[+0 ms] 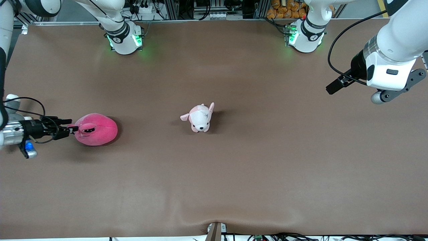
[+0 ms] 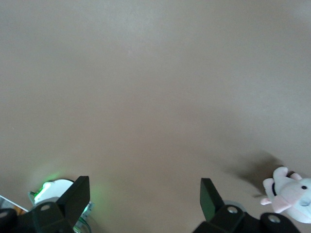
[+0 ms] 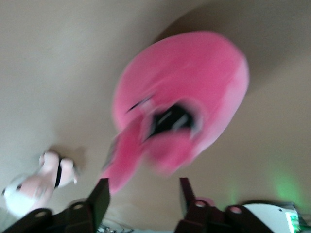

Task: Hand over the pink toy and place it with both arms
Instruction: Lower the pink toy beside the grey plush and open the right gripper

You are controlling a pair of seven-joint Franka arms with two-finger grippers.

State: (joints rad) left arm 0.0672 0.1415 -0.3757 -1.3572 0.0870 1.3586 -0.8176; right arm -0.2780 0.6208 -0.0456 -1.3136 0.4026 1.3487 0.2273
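Observation:
The hot-pink toy (image 1: 98, 130) lies on the brown table toward the right arm's end, its black eye patch turned toward my right gripper (image 1: 73, 129). That gripper is well above the table over the toy's edge with its fingers open; the fingertips are clear of the toy's side. In the right wrist view the toy (image 3: 189, 82) fills the middle just ahead of the open right gripper (image 3: 142, 194), with one pink nub close to one finger. My left gripper (image 1: 334, 87) hangs open and empty in the air over the left arm's end of the table; in its wrist view the left gripper (image 2: 144, 194) is over bare table.
A small pale pink-and-white puppy plush (image 1: 200, 117) stands at the table's middle; it also shows in the left wrist view (image 2: 291, 195) and the right wrist view (image 3: 36, 182). A grey-and-white plush (image 1: 11, 102) peeks out beside the right arm's wrist.

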